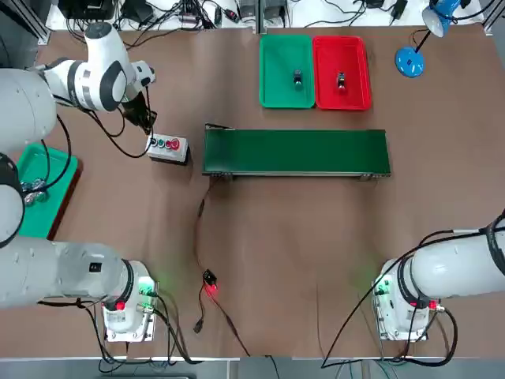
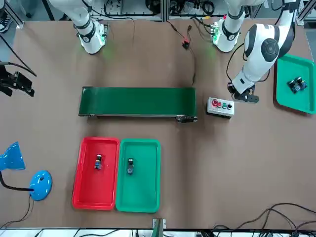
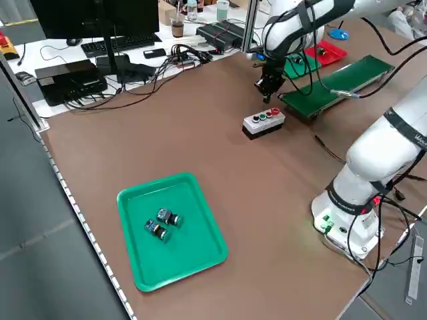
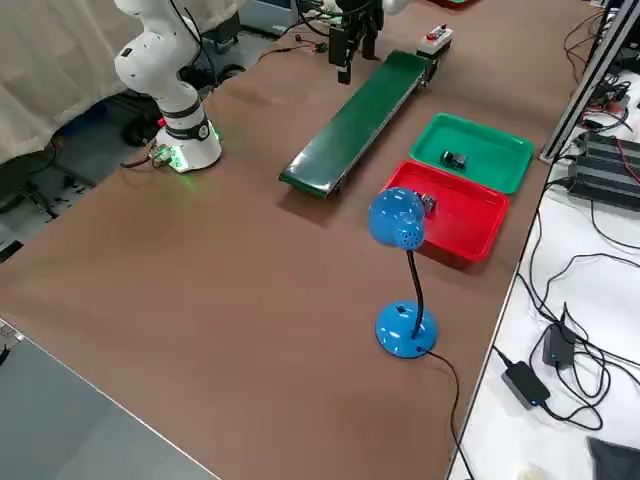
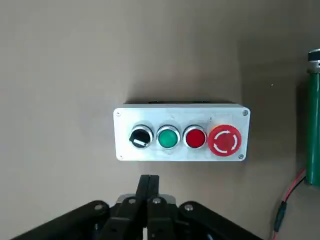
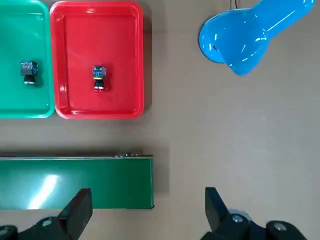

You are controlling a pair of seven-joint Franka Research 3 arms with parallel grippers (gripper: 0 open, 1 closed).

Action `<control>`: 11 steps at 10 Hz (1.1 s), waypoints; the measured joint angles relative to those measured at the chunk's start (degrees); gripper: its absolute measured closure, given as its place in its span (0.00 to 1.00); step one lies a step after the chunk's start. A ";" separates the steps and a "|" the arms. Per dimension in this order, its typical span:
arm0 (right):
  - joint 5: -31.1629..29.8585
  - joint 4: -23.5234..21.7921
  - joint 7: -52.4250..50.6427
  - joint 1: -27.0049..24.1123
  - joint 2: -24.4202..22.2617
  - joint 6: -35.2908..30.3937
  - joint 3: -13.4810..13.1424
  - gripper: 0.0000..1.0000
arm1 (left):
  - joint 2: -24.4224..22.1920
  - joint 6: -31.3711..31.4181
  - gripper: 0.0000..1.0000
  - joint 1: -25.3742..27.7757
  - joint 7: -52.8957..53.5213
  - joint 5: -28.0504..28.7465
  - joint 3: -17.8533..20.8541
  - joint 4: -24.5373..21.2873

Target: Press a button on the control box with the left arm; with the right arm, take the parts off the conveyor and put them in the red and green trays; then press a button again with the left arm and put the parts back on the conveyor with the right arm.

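The grey control box with its row of buttons lies off the left end of the green conveyor, whose belt is bare. My left gripper hangs shut above the box and does not touch it; in the left wrist view its fingertips are pressed together. One small part lies in the green tray, another part in the red tray. My right gripper is open and holds nothing, high up off the conveyor's right end.
A second green tray holding two small parts sits at the table's left edge. A blue desk lamp stands right of the red tray. Cables with a red-lit connector run from the conveyor toward the arms' bases.
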 joint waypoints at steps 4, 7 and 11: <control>0.00 0.00 0.00 0.00 0.00 0.00 0.10 0.00 | 3.42 4.06 0.99 0.00 0.00 0.00 -0.26 -0.40; 0.00 0.00 0.00 0.01 0.00 0.00 0.12 0.00 | 6.29 7.47 0.99 0.00 0.00 0.00 -1.22 -0.42; 0.00 0.00 0.00 0.01 -0.01 0.00 0.15 0.00 | 8.56 8.71 0.99 0.00 0.00 0.00 -1.23 -0.43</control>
